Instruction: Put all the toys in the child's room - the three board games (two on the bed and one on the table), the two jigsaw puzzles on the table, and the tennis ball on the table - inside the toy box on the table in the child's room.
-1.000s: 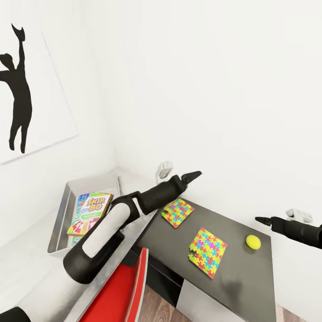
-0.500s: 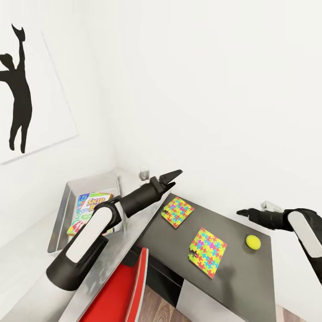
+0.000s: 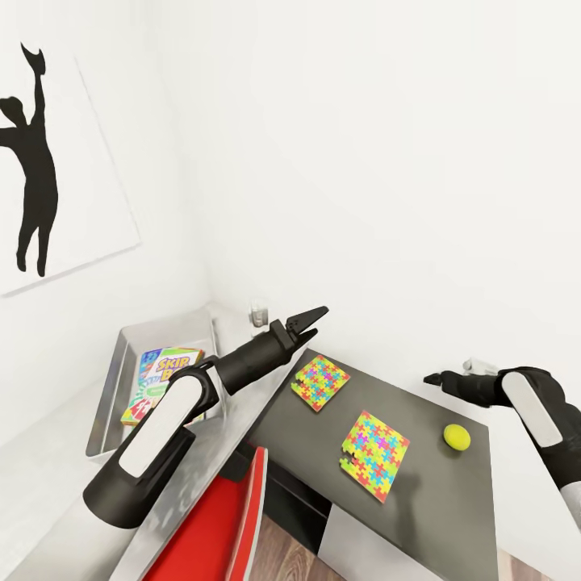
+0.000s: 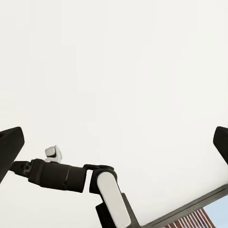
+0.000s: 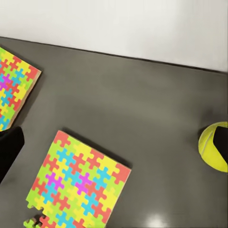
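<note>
Right gripper (image 3: 433, 377) hovers above the dark desk (image 3: 420, 492), fingers wide and empty, ball (image 3: 456, 436) just below. Left gripper (image 3: 311, 316) spread, idle. A clumsy descent could nudge the ball rolling off the edge; bin (image 3: 109, 387) sits well apart.

My two arms: glossy black housings, a white panel on each forearm; left gripper (image 3: 313, 315) and right gripper (image 3: 432, 378) with tapered black fingers.
</note>
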Robot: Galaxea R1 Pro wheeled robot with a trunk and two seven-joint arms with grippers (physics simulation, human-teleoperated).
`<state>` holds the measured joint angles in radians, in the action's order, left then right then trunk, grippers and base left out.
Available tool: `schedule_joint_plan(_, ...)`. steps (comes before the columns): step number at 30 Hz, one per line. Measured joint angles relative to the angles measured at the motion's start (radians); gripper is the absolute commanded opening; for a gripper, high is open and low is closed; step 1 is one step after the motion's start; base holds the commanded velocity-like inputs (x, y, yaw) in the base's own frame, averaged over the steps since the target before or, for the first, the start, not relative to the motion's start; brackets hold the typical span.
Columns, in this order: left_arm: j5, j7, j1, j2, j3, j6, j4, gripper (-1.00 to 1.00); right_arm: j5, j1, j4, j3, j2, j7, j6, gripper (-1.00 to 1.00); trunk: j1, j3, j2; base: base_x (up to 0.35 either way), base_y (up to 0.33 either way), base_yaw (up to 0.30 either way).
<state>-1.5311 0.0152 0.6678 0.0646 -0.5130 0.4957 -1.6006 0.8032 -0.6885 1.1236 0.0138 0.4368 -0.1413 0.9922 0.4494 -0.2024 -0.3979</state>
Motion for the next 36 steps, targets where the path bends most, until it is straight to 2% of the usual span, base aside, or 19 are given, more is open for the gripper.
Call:
schedule_joint_plan(12, 0.001, 0.002, 0.000, -0.009, 0.001, 0.003, 0.000, 1.00, -0.025, -0.012, -0.017, 0.008, -0.003, -0.131, -0.031, 1.00, 0.000, 0.000, 0.000, 0.000, 0.000, 0.000)
schedule_joint_plan(17, 0.002, 0.003, 0.000, -0.012, 0.001, 0.004, 0.000, 1.00, -0.028, -0.013, -0.021, 0.009, -0.004, -0.159, -0.034, 1.00, 0.000, 0.000, 0.000, 0.000, 0.000, 0.000)
schedule_joint_plan(36, 0.002, 0.002, 0.003, -0.018, 0.001, 0.004, 0.001, 1.00, -0.032, -0.017, -0.088, 0.013, -0.006, -0.191, -0.044, 1.00, 0.000, 0.000, 0.000, 0.000, 0.000, 0.000)
